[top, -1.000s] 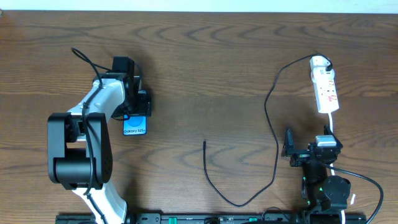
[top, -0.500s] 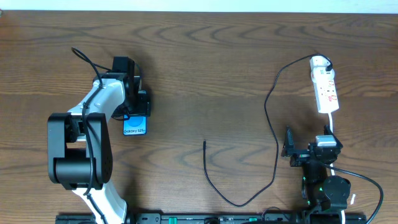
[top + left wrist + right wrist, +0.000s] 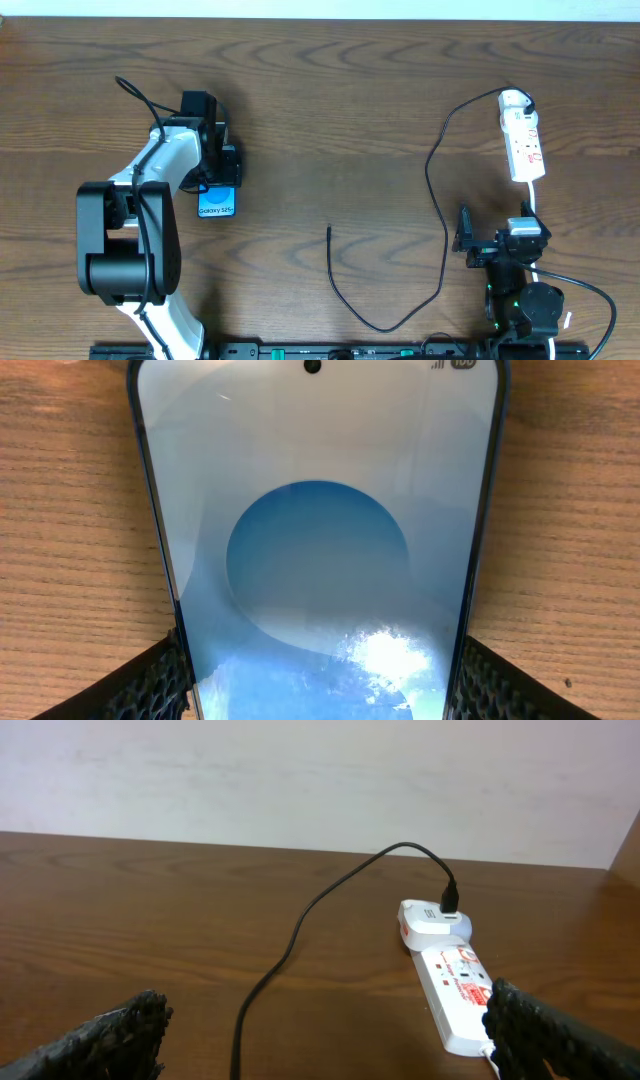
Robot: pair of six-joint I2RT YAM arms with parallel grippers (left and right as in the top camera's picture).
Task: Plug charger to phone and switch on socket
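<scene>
The phone (image 3: 217,204) lies flat on the wooden table at the left, its blue screen up. My left gripper (image 3: 218,185) reaches over its far end, and in the left wrist view the phone (image 3: 318,550) fills the space between the fingers (image 3: 150,685), whose pads press both side edges. The charger (image 3: 436,200) runs from the socket (image 3: 523,145) at the right in a long loop to its free tip (image 3: 329,231) at mid-table. My right gripper (image 3: 495,225) stands open below the socket, nothing between its fingers. The socket (image 3: 455,985) and the charger (image 3: 290,945) show in the right wrist view.
A white adapter (image 3: 434,920) sits plugged in at the socket's far end, with the black cable entering it. The socket's white cord (image 3: 535,205) runs down past the right arm's base (image 3: 525,305). The left arm's base (image 3: 224,351) stands at the front left.
</scene>
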